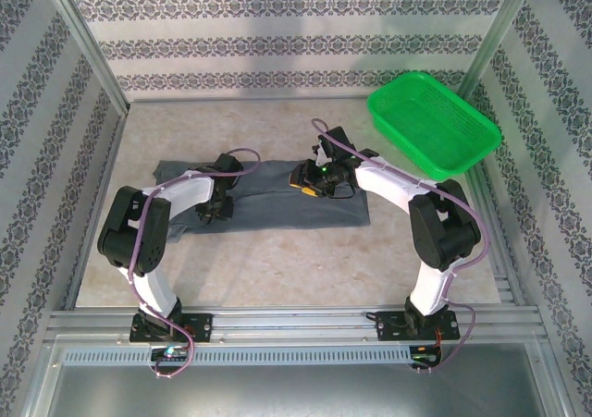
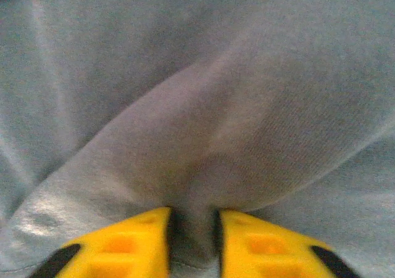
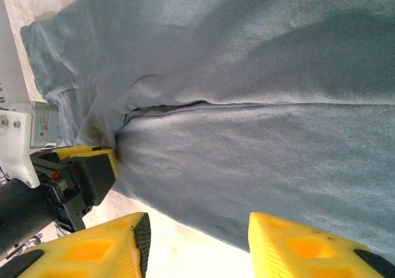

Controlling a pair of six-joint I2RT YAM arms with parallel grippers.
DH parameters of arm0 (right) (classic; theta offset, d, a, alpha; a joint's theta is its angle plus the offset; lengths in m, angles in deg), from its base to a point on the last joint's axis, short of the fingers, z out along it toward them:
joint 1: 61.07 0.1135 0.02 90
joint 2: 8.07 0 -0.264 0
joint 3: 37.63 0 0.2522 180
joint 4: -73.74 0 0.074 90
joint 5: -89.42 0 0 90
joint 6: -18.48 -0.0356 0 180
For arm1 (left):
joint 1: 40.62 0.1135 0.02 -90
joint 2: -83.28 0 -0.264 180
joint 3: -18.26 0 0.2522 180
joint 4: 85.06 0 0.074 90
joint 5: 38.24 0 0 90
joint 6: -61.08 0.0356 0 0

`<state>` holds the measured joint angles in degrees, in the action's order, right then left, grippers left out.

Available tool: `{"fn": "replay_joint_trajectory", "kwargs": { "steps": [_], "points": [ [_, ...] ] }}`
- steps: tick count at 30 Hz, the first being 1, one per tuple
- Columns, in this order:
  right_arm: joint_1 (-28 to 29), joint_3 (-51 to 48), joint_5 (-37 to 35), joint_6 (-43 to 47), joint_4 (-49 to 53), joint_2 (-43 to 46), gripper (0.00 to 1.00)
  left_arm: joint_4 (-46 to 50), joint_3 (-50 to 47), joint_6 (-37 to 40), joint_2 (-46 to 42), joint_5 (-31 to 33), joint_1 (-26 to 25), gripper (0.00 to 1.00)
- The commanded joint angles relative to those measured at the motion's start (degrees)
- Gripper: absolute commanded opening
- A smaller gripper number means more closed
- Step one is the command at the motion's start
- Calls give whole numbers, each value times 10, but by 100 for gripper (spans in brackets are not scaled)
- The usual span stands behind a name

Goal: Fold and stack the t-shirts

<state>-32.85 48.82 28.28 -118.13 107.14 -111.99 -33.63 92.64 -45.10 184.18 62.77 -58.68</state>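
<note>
You have a pale stone-patterned table [image 1: 277, 269] as the work surface. The dark slate-grey t-shirt [image 1: 273, 200] lies flat across its middle, running from 9 o'clock to 3 o'clock in the top view. The green mesh basket [image 1: 430, 121] sits at 2 o'clock, apart from the shirt.

Your left gripper [image 2: 192, 244] is down on the shirt at 9 o'clock of centre. Its yellow fingers [image 2: 126, 247] stand narrow, with a raised ridge of grey cloth nipped between them. The fabric puckers toward that pinch.

Your right gripper [image 3: 197, 247] sits above the shirt just past centre, toward 1 o'clock. Its jaws stand wide with nothing between them. Below that gap you see the shirt's edge and bare table.
</note>
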Motion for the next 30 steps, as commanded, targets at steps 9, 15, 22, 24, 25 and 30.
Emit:
{"fn": "replay_joint_trajectory", "kwargs": {
  "steps": [9,15,22,24,25,30],
  "points": [
    [-10,14,6,-1,12,-7,46,38,44,31,-24,33,-2,0],
    [-13,18,9,2,19,-12,45,48,77,51,-15,6,25,0],
    [-14,16,14,6,25,-13,45,68,134,115,33,-60,68,3],
    [-14,14,14,6,26,-12,45,71,151,126,51,-103,95,6],
    [-14,13,14,6,26,-11,45,70,157,129,58,-119,105,7],
    [-15,5,14,5,25,-9,45,64,192,149,91,-143,139,18]
  ]
}}
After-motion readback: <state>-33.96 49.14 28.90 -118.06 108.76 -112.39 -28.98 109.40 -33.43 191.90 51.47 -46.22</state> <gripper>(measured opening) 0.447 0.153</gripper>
